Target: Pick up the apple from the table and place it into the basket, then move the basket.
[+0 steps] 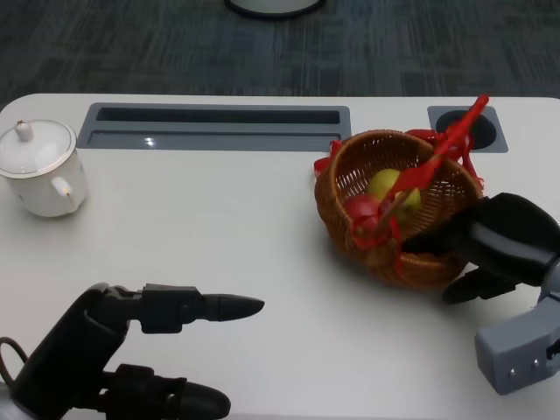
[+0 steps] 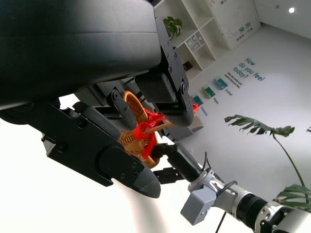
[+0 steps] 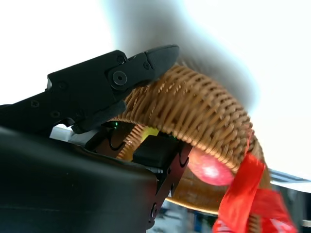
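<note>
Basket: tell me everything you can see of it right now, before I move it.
The basket is a round bowl of brown woven wicker, tilted on the white table at the robot's right. Red ribbon wraps its handle and trails over the rim. Inside lie a yellow-green fruit and a red one. The right hand grips its near rim, one finger lying over the outer weave. The left hand stays clear.
</note>
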